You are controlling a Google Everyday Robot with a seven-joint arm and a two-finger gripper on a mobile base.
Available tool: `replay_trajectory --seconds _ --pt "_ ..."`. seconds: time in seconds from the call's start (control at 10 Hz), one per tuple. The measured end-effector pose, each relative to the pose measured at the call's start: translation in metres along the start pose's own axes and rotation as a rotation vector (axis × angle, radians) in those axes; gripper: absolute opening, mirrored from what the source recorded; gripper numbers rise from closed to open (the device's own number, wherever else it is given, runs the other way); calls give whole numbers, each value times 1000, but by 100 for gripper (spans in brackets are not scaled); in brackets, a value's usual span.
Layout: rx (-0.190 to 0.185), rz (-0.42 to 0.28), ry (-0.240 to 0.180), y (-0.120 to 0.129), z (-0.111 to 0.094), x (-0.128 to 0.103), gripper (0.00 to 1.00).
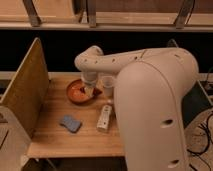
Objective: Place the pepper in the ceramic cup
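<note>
My gripper [90, 90] hangs over the right part of the wide orange-red bowl [76, 93] at the back of the wooden table. A small dark red bit, which looks like the pepper [97, 92], shows right beside the gripper at the bowl's right rim; I cannot tell whether it is held. The pale ceramic cup [107, 84] stands upright just right of the bowl, close to the gripper. My big white arm [150, 100] covers the right half of the table.
A white bottle [104, 118] lies on its side in front of the cup. A blue sponge [70, 123] lies at the front left. A wooden side panel [25, 90] walls the table's left; a dark panel [197, 100] stands at the right.
</note>
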Motion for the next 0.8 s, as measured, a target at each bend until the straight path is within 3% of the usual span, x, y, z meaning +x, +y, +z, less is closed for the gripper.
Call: replay_trajectory --seconds 0.3,0.4,0.5,0.8 --pt "103 -22 -215 -41 -31 -21 0" --pt "124 -26 -253 -48 -37 -23 0" --pt "133 -31 -272 -51 -41 -26 0" --pt "137 -34 -264 -51 -40 -28 0"
